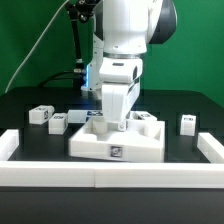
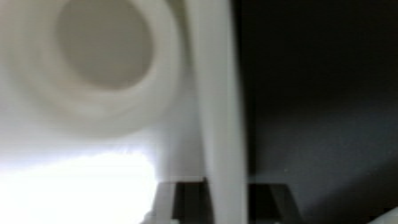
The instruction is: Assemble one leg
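Note:
The tabletop (image 1: 135, 148), a large flat white square, lies in the middle of the black table. My gripper (image 1: 116, 124) is down on its top, near the far edge. In the wrist view the tabletop's narrow white rim runs between my dark fingers (image 2: 267, 205). The gripper (image 2: 217, 208) appears shut on it. Beside the rim is the white tabletop surface (image 2: 71, 160) with a round hole (image 2: 111, 45), blurred and very close. In the exterior view the arm hides the held part of the rim.
Loose legs with tags lie at the exterior view's left (image 1: 40, 114) (image 1: 58, 123) and right (image 1: 188, 122). More white parts (image 1: 148, 120) sit just behind the tabletop. A low white wall (image 1: 100, 176) borders the front and both sides.

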